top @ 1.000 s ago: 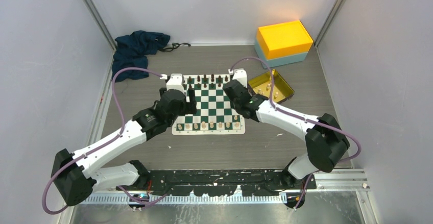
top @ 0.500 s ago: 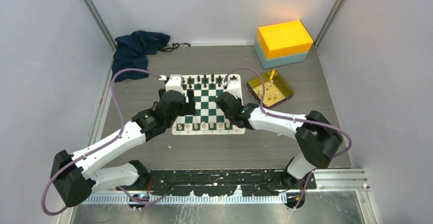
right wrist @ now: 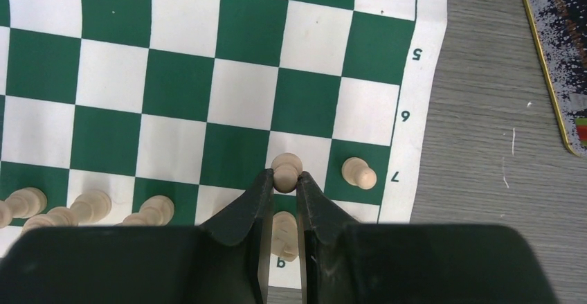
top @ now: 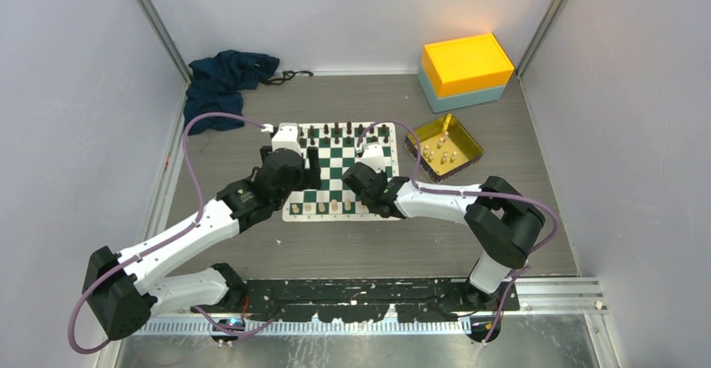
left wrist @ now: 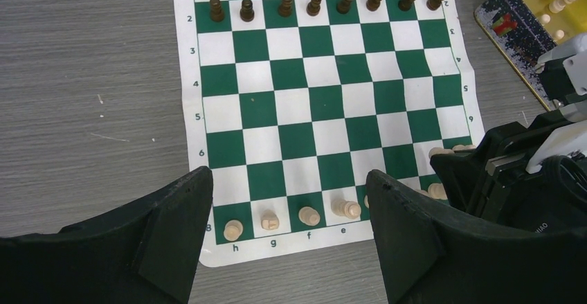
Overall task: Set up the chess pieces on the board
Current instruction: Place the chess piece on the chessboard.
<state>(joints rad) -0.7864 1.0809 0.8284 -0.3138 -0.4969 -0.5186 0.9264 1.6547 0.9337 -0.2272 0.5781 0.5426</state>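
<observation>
The board (top: 339,172) lies mid-table, green and white. My right gripper (right wrist: 284,178) is shut on a cream pawn (right wrist: 285,165) over the white square in row 7, beside another cream pawn (right wrist: 358,173) on the corner-file square; whether the held pawn touches the board I cannot tell. More cream chess pieces (right wrist: 90,207) line the nearest row, also seen in the left wrist view (left wrist: 309,215). In the top view the right gripper (top: 369,192) is at the board's near right. My left gripper (left wrist: 289,176) hangs open over the middle of the board's left edge, holding nothing.
Black pieces (left wrist: 311,3) fill the two far rows. A gold tray (top: 474,146) with several cream pieces sits right of the board. A yellow box on a teal one (top: 466,64) stands at the back right, a dark blue cloth (top: 222,79) at the back left.
The right arm has come down over the board's right side and a little toward the near edge, carrying the pawn. The left arm has stayed still.
</observation>
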